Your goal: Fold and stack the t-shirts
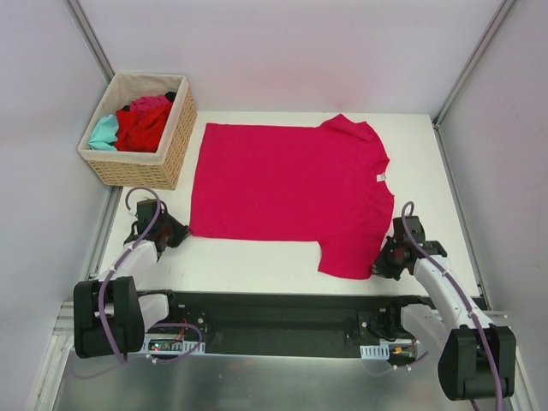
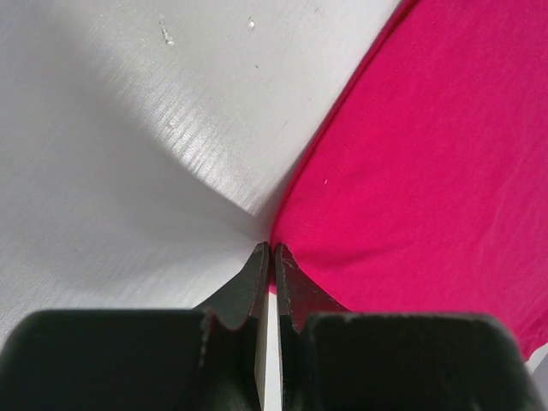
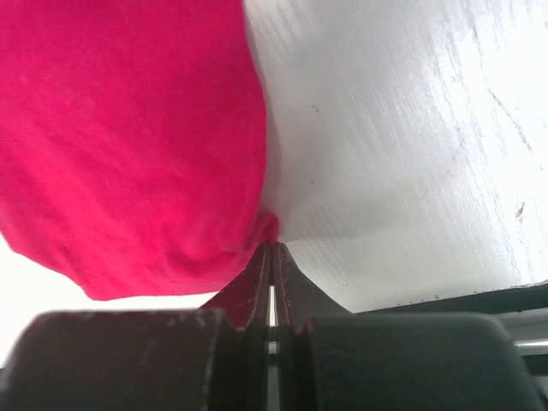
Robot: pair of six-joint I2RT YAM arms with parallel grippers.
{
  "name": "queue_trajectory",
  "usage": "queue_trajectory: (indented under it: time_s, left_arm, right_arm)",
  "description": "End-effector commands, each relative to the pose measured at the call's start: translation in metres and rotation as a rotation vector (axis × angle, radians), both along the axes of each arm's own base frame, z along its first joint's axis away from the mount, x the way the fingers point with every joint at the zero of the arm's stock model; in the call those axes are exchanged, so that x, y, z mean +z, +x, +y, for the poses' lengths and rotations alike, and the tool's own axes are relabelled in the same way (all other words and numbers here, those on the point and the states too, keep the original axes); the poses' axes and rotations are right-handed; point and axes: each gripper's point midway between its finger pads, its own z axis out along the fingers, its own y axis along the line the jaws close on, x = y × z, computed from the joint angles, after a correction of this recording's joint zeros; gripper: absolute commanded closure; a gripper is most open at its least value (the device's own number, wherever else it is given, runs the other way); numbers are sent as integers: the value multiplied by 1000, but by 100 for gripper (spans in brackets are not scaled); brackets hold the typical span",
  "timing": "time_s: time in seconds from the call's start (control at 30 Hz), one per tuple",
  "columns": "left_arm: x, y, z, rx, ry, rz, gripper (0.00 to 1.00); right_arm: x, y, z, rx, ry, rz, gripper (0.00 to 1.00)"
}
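Observation:
A magenta-pink t-shirt (image 1: 287, 184) lies flat on the white table, collar to the right. My left gripper (image 1: 177, 233) is shut on its near left hem corner, which shows in the left wrist view (image 2: 402, 163). My right gripper (image 1: 381, 261) is shut on the edge of the near sleeve, which shows in the right wrist view (image 3: 128, 154). Both grippers are down at table level. More t-shirts, red (image 1: 141, 127), teal (image 1: 104, 131) and pink (image 1: 151, 103), lie bunched in the basket.
A tan wicker basket (image 1: 167, 145) stands at the back left, close to the shirt's far left corner. Bare white table (image 1: 257, 261) lies between the shirt and the black base rail (image 1: 274, 321). Grey walls close in both sides.

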Motion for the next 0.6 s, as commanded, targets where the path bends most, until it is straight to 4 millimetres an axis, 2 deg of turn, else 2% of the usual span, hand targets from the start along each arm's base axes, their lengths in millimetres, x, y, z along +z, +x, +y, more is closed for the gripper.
queue_trajectory:
  time_s: [0.0, 0.17, 0.37, 0.5, 0.57]
  left_arm:
    - [10, 1, 1, 11, -10, -34, 100]
    - [23, 3, -8, -10, -59, -63, 100]
    - [50, 12, -4, -12, -29, -123, 100]
    - [63, 26, -1, 5, -29, -136, 100]
    - [72, 35, 0, 9, -33, -146, 100]
  right_arm:
    - [26, 24, 1, 12, 7, -115, 99]
    - [57, 41, 5, 30, 22, -218, 99]
    - [91, 58, 4, 29, 16, -332, 99]
    - [121, 82, -1, 11, -17, -422, 99]
    - [129, 92, -4, -6, -31, -443, 99]
